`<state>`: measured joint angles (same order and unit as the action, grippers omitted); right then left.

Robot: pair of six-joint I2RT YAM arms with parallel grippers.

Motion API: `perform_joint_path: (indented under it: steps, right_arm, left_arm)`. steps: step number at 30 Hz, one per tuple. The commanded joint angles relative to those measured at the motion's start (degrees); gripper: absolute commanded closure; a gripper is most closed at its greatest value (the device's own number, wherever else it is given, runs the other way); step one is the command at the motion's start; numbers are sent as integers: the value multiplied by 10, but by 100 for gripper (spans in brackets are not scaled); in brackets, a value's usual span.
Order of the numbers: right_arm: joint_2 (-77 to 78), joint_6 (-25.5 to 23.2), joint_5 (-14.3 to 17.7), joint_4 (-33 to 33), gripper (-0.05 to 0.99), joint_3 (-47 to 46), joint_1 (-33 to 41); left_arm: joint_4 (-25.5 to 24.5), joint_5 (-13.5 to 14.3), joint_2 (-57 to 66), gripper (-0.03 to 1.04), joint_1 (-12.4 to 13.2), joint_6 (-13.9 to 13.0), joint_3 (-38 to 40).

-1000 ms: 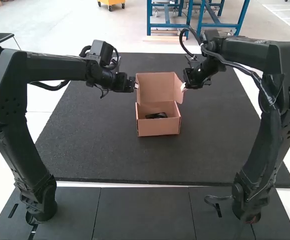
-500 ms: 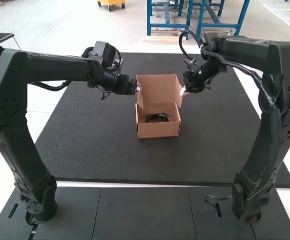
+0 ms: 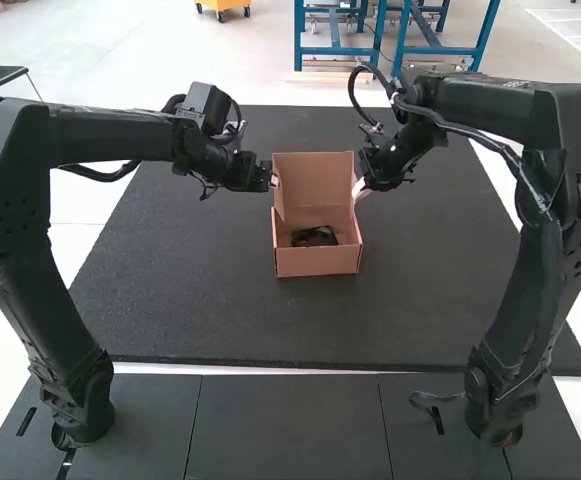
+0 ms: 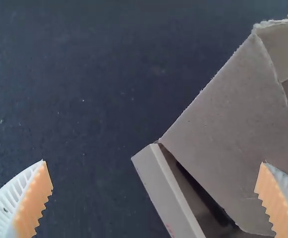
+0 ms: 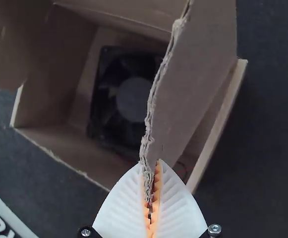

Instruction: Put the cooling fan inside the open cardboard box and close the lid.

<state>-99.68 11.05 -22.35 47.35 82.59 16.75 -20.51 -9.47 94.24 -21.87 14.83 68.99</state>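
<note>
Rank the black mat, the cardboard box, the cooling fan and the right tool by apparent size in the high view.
1. black mat
2. cardboard box
3. cooling fan and right tool, which pinches the lid: these two look alike, so unranked; the box wall partly hides the fan.

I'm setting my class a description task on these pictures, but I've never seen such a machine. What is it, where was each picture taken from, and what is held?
The machine is a pair of black robot arms, the left arm and the right arm, each ending in a two-finger gripper. The wide picture comes from a camera above and behind them; the other two come from cameras on the arms' wrists. On the black mat stands an open cardboard box with a cooling fan lying inside. The right gripper pinches the edge of the lid's side flap. The left gripper is open at the lid's other side, holding nothing.
</note>
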Motion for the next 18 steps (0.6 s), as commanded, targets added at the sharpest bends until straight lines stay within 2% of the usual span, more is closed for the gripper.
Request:
perform_joint_path:
  steps: [1,18]
  right_arm:
    - [21,-6,-22,4,95,1,14]
    - [37,4,-14,20,95,-35,18]
  left_arm:
    - [6,-7,-31,4,-7,-5,0]
    - [9,-7,-41,4,-7,-4,-12]
